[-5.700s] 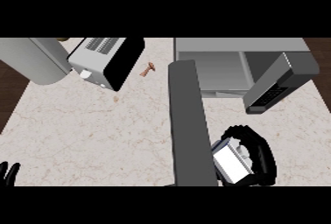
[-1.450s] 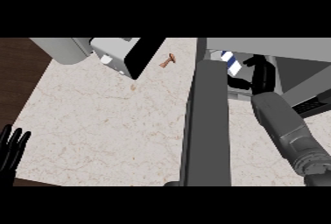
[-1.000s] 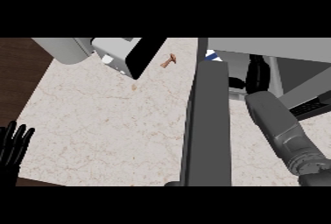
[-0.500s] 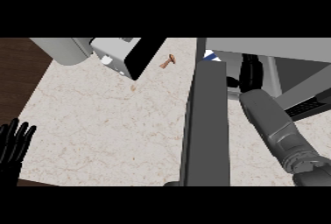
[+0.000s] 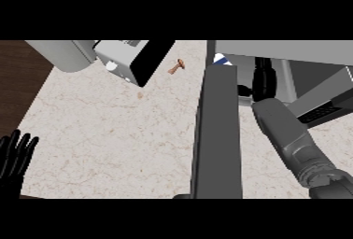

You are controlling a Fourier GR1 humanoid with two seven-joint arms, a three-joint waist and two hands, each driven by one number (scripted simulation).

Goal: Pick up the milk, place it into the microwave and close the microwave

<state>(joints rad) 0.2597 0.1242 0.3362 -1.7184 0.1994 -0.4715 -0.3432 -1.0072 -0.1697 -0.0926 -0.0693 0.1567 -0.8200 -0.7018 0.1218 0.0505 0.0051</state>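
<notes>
Grey box microwave (image 5: 303, 50), long grey door (image 5: 217, 140) open. Your black right hand (image 5: 264, 80) is inside, grasp not discernible. White-and-blue milk carton (image 5: 221, 59) sits at the cavity's edge. Step, judged: placing. Next: withdraw, shut door. Black left hand (image 5: 15, 158) rests open, lower left.

Only a corner of the milk (image 5: 221, 59) shows past the microwave door (image 5: 217, 140) hiding the rest.

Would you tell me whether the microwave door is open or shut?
Open: the microwave door juts out over the counter, and the right hand extends inside.
</notes>
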